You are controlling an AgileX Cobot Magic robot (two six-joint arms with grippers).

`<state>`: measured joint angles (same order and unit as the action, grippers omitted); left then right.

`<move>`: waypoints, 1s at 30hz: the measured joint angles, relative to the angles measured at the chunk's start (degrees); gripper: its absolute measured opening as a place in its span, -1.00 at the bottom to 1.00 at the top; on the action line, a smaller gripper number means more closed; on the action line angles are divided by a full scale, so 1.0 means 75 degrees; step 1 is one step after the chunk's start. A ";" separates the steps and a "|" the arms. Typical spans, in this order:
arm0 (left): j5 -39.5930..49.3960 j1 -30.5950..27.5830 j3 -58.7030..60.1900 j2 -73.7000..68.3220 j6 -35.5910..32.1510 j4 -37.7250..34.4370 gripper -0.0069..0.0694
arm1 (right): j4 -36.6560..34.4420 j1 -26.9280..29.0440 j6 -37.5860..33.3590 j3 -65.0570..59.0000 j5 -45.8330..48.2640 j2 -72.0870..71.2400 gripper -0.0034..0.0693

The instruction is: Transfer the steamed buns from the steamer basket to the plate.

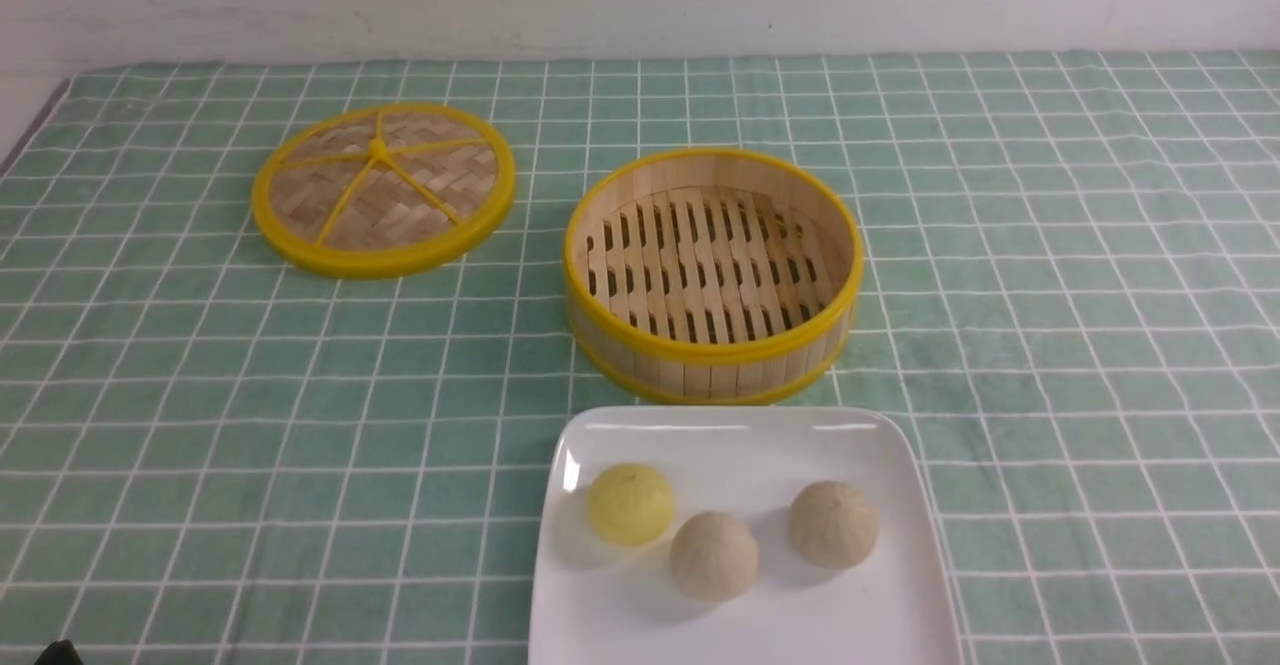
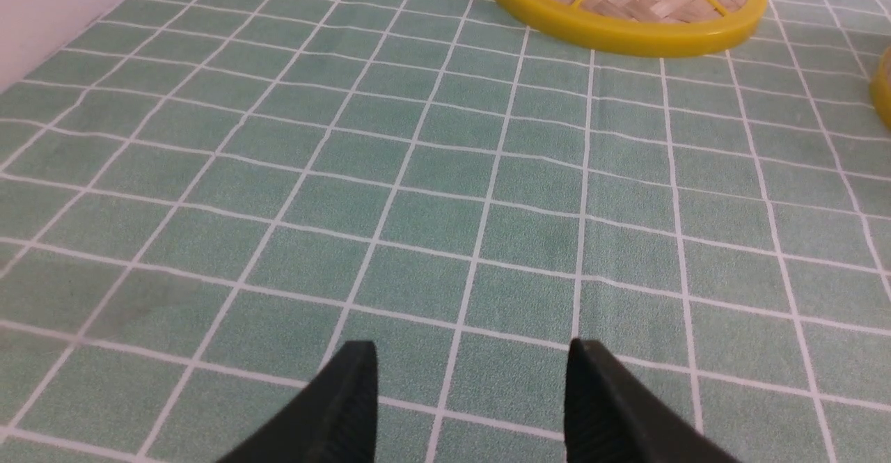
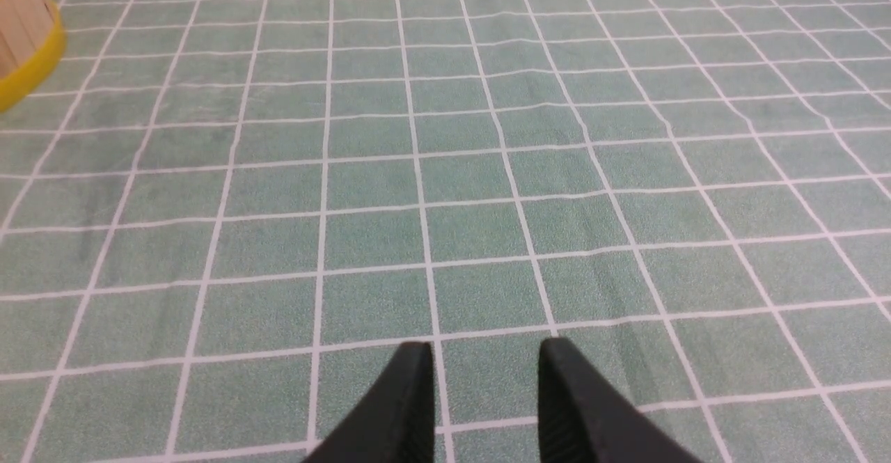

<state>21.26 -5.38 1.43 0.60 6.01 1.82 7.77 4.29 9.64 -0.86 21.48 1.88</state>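
Observation:
Three steamed buns lie on the white square plate (image 1: 740,435) at the front centre: a pale yellow bun (image 1: 630,503), a beige bun (image 1: 713,556) and another beige bun (image 1: 832,524). Just behind the plate stands the bamboo steamer basket (image 1: 714,265), with nothing inside it. Only a dark tip of my left arm shows in the front view, at the bottom left corner. My left gripper (image 2: 473,355) hangs open over bare cloth, well short of the lid. My right gripper (image 3: 486,353) is open too, with a narrower gap and only cloth between its fingers; the basket's wall (image 3: 24,38) shows at that view's edge.
The flat woven lid (image 1: 383,188) with yellow rim and spokes lies at the back left, and its near rim (image 2: 626,28) shows in the left wrist view. A green checked cloth (image 1: 1050,295) covers the table. A white wall runs along the back.

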 joint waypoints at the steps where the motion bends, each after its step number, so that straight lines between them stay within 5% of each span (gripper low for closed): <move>1: 0.0000 0.0000 0.0000 0.0000 -0.0056 0.0000 0.19 | 0.0000 0.0000 0.0000 0.0000 0.0000 0.0000 -0.25; 30: 0.0016 0.0000 -0.0006 0.0007 -0.0058 0.0035 0.19 | 0.0000 0.0000 0.0000 0.0000 -0.0007 0.0000 -0.25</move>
<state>21.38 -5.38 1.39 0.65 5.58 2.09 7.77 4.29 9.64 -0.86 21.43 1.88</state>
